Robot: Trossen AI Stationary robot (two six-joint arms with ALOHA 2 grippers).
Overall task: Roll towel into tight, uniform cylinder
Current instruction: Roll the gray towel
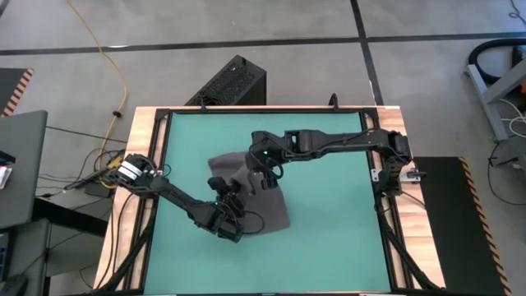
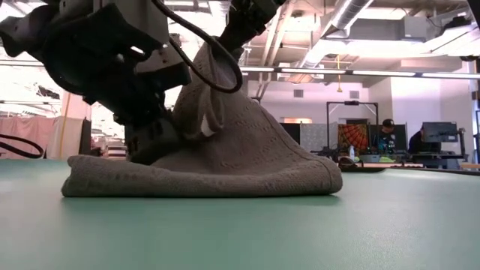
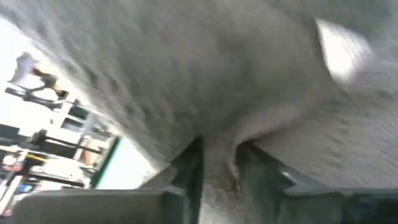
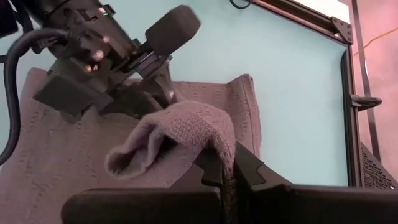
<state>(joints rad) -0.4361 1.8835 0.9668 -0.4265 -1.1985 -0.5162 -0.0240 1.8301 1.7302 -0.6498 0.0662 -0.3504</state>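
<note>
The charcoal-grey towel (image 1: 261, 201) lies crumpled in the middle of the teal mat (image 1: 329, 238). Its lower part rests on the mat (image 2: 202, 180), and one part is drawn up into a peak (image 2: 217, 82). A white tag (image 3: 339, 43) shows on it. My left gripper (image 1: 228, 195) is closing on the towel at its left side, low by the mat (image 2: 150, 142). My right gripper (image 1: 267, 175) is shut on the raised part, above the towel's far side. The right wrist view shows the left gripper (image 4: 149, 87) beyond the lifted cloth. My left gripper is closing around a bunched fold of the towel (image 3: 217, 155) between its two fingers (image 3: 189, 168). The cloth spreads out wide beyond the fingertips. That part of the towel sits low, close to the mat. My right gripper pinches a folded-over part of the towel (image 4: 227, 158) between its two fingers (image 4: 249, 168). The fingers point down from above. The cloth is lifted into a peak and drapes over the fingertips, while the rest of the towel lies on the mat.
A black box (image 1: 230, 82) stands on the floor beyond the table's far edge. The mat is framed by a black rail (image 1: 374, 189) and wooden borders. Bare mat shows to the right (image 1: 337, 214) and near side of the towel. People sit at desks far behind (image 2: 386, 135).
</note>
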